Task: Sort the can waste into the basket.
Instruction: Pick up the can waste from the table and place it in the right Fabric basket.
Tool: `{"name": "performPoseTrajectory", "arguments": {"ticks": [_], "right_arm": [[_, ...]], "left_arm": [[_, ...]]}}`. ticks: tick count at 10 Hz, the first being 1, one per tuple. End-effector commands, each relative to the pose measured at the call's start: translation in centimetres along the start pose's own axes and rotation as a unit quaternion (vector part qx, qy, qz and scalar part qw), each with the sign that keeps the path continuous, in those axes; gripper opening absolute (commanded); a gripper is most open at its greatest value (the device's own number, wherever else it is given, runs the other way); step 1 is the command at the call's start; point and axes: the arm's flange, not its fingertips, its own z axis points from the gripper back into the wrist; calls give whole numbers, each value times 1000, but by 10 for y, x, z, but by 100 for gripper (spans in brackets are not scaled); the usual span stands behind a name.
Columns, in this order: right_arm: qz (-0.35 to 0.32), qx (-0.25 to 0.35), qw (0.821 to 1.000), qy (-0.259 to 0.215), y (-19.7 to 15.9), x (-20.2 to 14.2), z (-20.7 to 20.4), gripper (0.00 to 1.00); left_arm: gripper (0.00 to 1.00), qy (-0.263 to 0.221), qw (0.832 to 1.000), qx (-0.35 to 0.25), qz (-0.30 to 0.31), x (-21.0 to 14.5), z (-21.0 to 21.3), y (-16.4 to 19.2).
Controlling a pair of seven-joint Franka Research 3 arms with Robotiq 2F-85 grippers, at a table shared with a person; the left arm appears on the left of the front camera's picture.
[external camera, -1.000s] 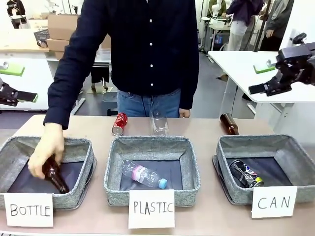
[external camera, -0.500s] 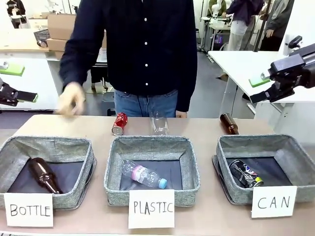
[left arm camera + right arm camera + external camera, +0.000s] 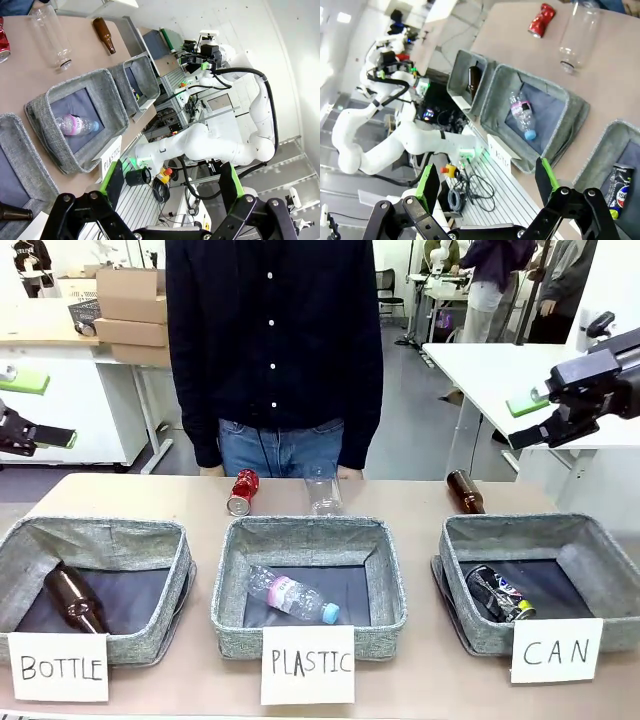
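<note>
Two cans make up the waste. Nearest, the dark can (image 3: 497, 592) lies inside the CAN bin (image 3: 530, 530) at the near right, against its left wall. The PLASTIC bin (image 3: 300, 535) in the middle holds a capped bottle (image 3: 292, 596). The BOTTLE bin (image 3: 100, 535) at the near left holds a brown bottle (image 3: 72, 602). Farther off, the red can (image 3: 243, 491) lies on its side near the far edge of the table (image 3: 420, 540), left of centre and well apart from its bin. A clear bottle (image 3: 323, 490) lies near it on the right.

Hazards:
- The red can may roll or slip from the pads, because it rests on its side and looks pinched at the waist.
- Wide jaws may knock the clear bottle.
- The carry to the right passes the PLASTIC bin. An early release would put the can in the wrong bin.
- The person (image 3: 275, 340) stands close behind the far edge, so a reach there may crowd them.

The left gripper (image 3: 172, 175) and the right gripper (image 3: 487, 177) both stand released, with nothing between the fingers, raised off to the sides.

The right wrist view shows the red can's pinched waist, which the front view foreshortens. The front view presents the lettered cards (image 3: 557, 650) square on, while the wrist views show them slanted or cropped.
</note>
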Motion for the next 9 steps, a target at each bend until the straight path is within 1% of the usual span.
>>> {"name": "performPoseTrajectory", "arguments": {"ticks": [1,2,3,4,5,6,7,8,9], "right_arm": [[14,-1,1000,3,1,1,3,100],[14,-1,1000,3,1,1,3,100],[14,-1,1000,3,1,1,3,100],[14,-1,1000,3,1,1,3,100],[14,-1,1000,3,1,1,3,100],[14,-1,1000,3,1,1,3,100],[14,-1,1000,3,1,1,3,100],[14,-1,1000,3,1,1,3,100],[14,-1,1000,3,1,1,3,100]], "left_arm": [[100,0,1000,0,0,0,0,0],[100,33,997,67,27,36,-8,6],[100,69,989,108,74,87,-25,32],[100,103,973,170,118,138,-52,67],[100,147,961,181,152,180,-82,104],[100,165,947,209,178,218,-119,151],[100,157,937,254,178,231,-143,180],[100,157,933,265,185,238,-170,202],[100,154,928,282,187,235,-193,218]]}}
